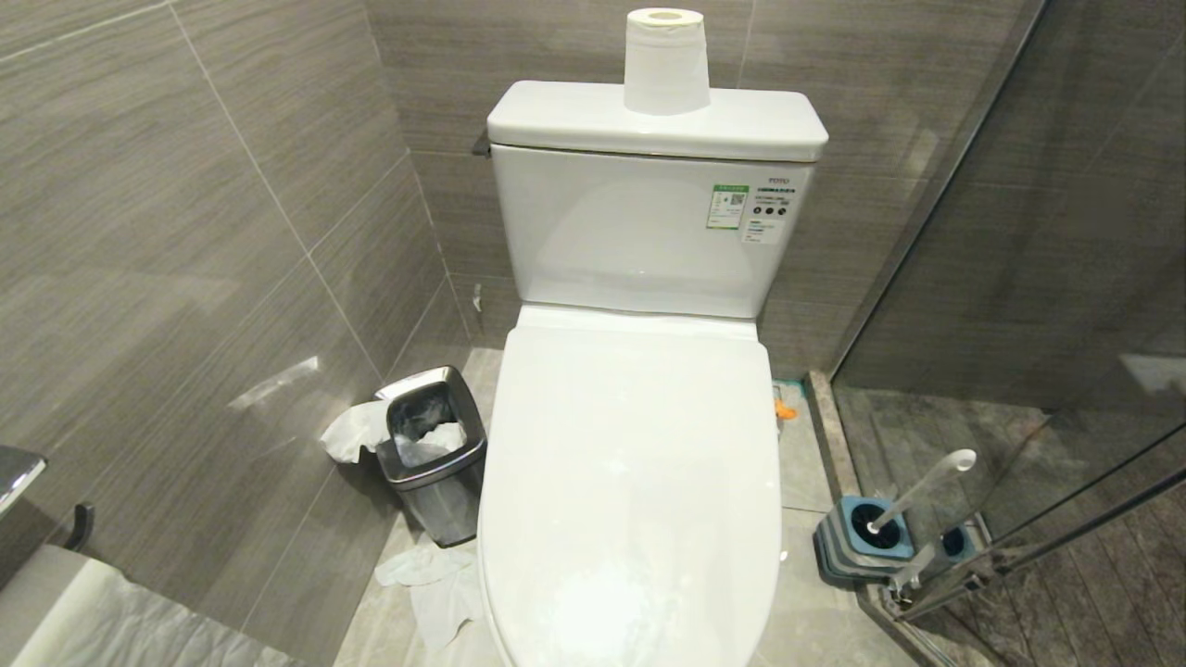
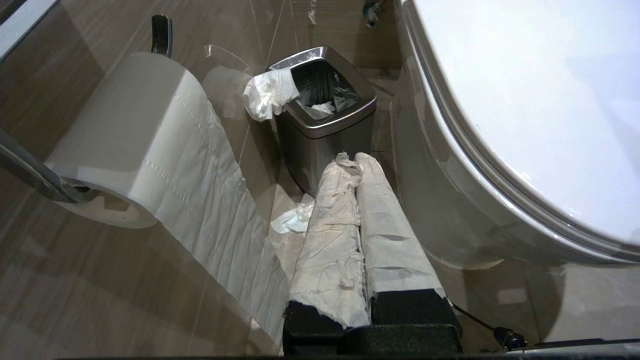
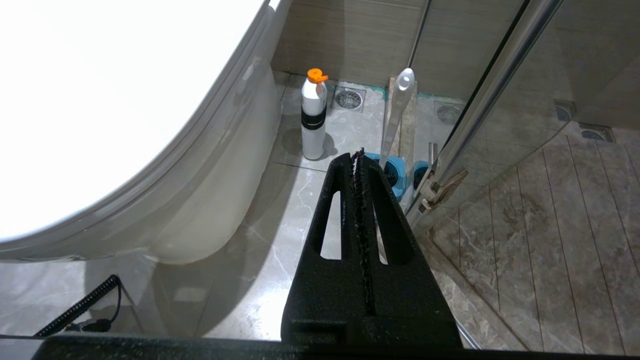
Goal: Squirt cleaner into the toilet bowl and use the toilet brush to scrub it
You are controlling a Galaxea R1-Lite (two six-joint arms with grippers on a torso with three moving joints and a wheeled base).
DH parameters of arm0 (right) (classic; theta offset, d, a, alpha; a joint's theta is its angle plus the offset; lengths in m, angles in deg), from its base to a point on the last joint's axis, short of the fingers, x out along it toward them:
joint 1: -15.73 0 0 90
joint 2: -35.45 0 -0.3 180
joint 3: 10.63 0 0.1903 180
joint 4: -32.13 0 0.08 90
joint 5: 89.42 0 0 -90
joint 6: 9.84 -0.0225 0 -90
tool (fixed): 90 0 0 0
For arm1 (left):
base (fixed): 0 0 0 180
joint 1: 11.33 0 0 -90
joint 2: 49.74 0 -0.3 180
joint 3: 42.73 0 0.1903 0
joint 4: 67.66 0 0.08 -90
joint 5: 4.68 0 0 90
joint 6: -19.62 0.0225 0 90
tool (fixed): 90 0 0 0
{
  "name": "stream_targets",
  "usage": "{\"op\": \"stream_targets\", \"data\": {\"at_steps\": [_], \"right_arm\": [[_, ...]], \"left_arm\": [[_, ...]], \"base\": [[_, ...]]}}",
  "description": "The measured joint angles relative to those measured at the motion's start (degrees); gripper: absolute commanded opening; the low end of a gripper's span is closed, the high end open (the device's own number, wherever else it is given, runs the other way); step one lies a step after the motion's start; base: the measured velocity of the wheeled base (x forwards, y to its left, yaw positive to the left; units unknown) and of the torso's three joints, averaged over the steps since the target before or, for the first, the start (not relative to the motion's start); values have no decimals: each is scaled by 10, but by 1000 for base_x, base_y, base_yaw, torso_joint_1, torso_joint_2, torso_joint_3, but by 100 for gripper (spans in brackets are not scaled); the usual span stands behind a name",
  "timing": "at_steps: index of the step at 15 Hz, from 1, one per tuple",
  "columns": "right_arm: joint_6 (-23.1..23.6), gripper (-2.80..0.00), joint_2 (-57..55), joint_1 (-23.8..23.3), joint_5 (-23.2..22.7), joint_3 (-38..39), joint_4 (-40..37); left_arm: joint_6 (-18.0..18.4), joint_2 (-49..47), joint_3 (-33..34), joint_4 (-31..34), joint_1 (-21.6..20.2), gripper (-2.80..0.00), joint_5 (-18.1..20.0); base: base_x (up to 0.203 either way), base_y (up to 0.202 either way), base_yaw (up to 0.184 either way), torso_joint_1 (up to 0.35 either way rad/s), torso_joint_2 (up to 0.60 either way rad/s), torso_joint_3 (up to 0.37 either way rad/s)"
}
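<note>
**Lid down, both grippers empty: risks before the first reach**

Grey-tiled bathroom, with the toilet (image 1: 630, 463) filling the middle of the head view and its lid (image 1: 639, 445) closed over the bowl. Nothing can be squirted or scrubbed until that lid goes up, and a smooth, glossy lid edge may slip from narrow fingers, or drop back with a bang.

On the robot's right, the brush (image 1: 917, 491) leans in its blue-and-grey holder (image 1: 866, 537), close to the glass door (image 1: 1019, 232). Its handle is slim and tilted; I judge a pinch off its line could tip the holder or knock the handle against the glass. The right wrist view also shows a white bottle (image 3: 313, 117) with an orange cap standing on the floor beside the toilet base (probably the cleaner, though no label is readable). Tall and narrow, it could topple under a sideways nudge.

The right gripper (image 3: 358, 155) hangs low over the floor, jaws together and holding nothing. The left gripper (image 2: 357, 160), its fingers wrapped in white paper, is likewise closed and empty, near the steel bin (image 2: 325, 110) and a hanging paper roll (image 2: 125, 130). Loose tissue (image 1: 435, 584) lies on the floor by the bin; the paper wrap could snag or reduce grip.
</note>
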Motion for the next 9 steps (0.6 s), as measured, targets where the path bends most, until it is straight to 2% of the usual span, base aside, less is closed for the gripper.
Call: {"op": "stream_targets", "data": {"at_steps": [9], "right_arm": [[0, -280, 0, 0, 0, 0, 0]], "left_arm": [[-4, 0, 0, 0, 0, -280, -3]], "base": [[0, 0, 0, 0, 0, 0]]}}
